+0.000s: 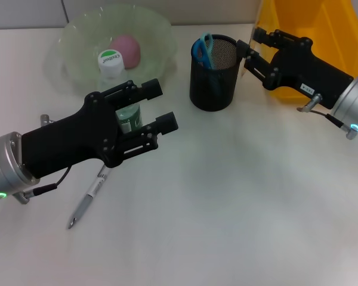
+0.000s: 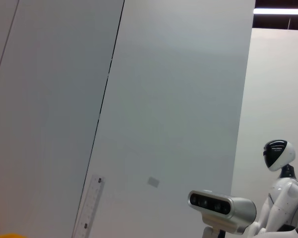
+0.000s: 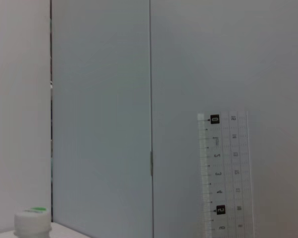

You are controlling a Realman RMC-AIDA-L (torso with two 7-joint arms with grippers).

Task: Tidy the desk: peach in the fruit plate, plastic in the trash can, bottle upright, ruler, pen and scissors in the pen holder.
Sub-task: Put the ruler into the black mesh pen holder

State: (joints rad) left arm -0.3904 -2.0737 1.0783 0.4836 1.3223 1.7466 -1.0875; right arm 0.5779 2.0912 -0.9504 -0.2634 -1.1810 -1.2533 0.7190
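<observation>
Right gripper (image 1: 249,55), upper right of frame, pinches the clear ruler (image 3: 226,173) upright beside the pen holder (image 1: 214,72). Left gripper (image 1: 160,107), centre-left, spread wide and empty over the upright bottle (image 1: 116,80); pen (image 1: 88,196) lies lower left.

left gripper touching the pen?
Apart. The head view shows the left gripper open by the bottle, while the pen lies on the desk under the arm, bare desk between.

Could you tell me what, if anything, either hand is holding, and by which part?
The right hand grips the clear ruler partway up its length, beside the pen holder. The left hand holds nothing.
</observation>
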